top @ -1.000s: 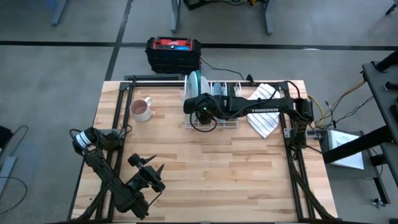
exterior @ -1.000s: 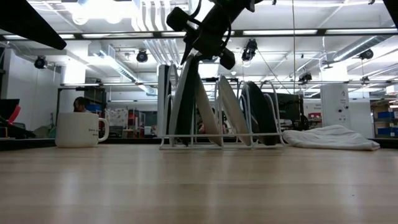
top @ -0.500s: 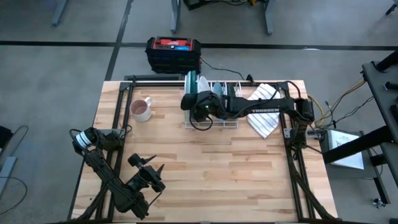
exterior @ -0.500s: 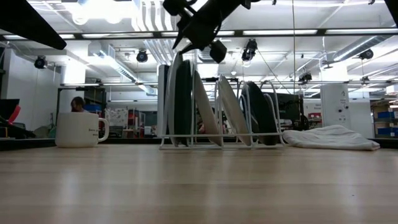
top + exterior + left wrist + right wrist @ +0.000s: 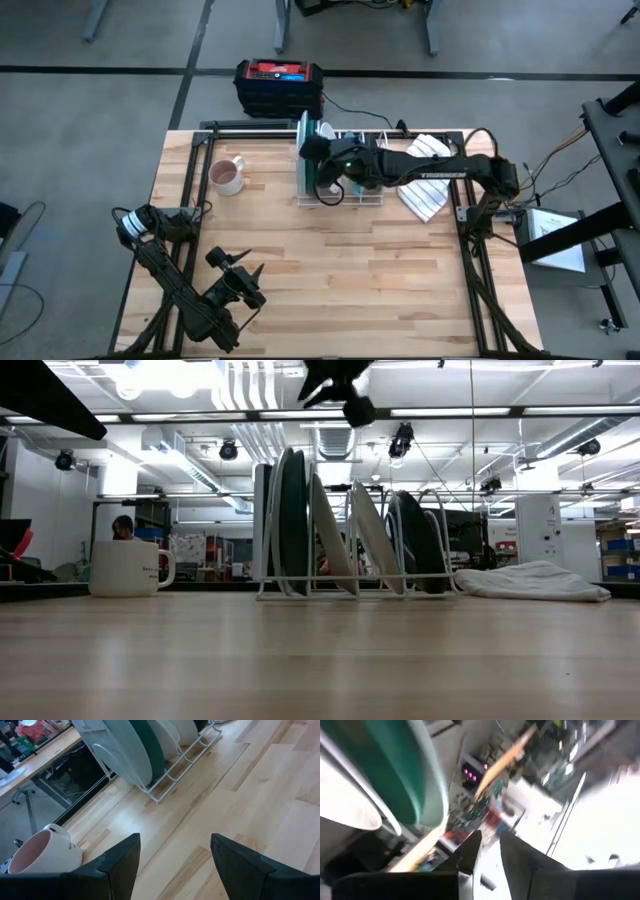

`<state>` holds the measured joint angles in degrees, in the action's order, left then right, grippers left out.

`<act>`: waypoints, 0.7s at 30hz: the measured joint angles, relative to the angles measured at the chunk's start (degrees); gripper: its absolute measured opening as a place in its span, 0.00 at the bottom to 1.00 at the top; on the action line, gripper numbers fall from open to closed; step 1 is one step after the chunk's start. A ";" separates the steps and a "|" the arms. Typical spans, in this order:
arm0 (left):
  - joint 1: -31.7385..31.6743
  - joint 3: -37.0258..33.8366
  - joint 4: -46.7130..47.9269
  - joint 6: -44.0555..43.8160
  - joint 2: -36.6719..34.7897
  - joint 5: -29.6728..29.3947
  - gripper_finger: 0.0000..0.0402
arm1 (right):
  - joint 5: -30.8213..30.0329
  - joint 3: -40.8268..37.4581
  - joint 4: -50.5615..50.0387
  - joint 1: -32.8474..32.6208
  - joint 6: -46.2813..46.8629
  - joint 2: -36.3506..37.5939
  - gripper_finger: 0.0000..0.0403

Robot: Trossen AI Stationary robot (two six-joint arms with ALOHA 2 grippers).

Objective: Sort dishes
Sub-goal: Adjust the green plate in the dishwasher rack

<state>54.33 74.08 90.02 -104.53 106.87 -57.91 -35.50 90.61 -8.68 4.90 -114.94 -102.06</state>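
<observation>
Several dishes stand on edge in a white wire rack at the table's far middle. From the left they are a pale teal plate, a dark green one, white ones and dark grey ones. My right gripper hovers above the rack's left end, clear of the plates, and its fingers stand a narrow gap apart. In the high view it is over the rack. My left gripper waits open and empty near the table's near left.
A white mug stands left of the rack. A white striped cloth lies right of it. A black and red box sits on the floor beyond the far edge. Bare wood spreads across the table's near half.
My right gripper has risen from the top rim of the leftmost plates, coming clear of them. The plate that leaned under it a second ago now stands upright in the rack's left end.
</observation>
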 joint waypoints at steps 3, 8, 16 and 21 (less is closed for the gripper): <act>0.00 0.00 0.00 0.02 0.00 0.00 0.58 | -1.98 0.00 0.14 -0.02 10.22 2.41 0.13; -0.02 0.00 0.00 0.02 0.00 0.00 0.58 | -0.63 0.04 -0.16 2.05 41.63 6.89 0.08; -0.04 -0.31 0.00 0.02 0.00 0.00 0.58 | 28.67 0.07 -14.79 11.93 80.82 12.57 0.01; -0.04 -0.31 0.00 -0.09 0.00 -0.01 0.58 | 40.89 -0.76 -16.36 17.47 90.04 12.04 0.00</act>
<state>54.28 73.78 90.02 -104.62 106.87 -57.92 5.38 89.85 -25.04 22.37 -24.90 -90.02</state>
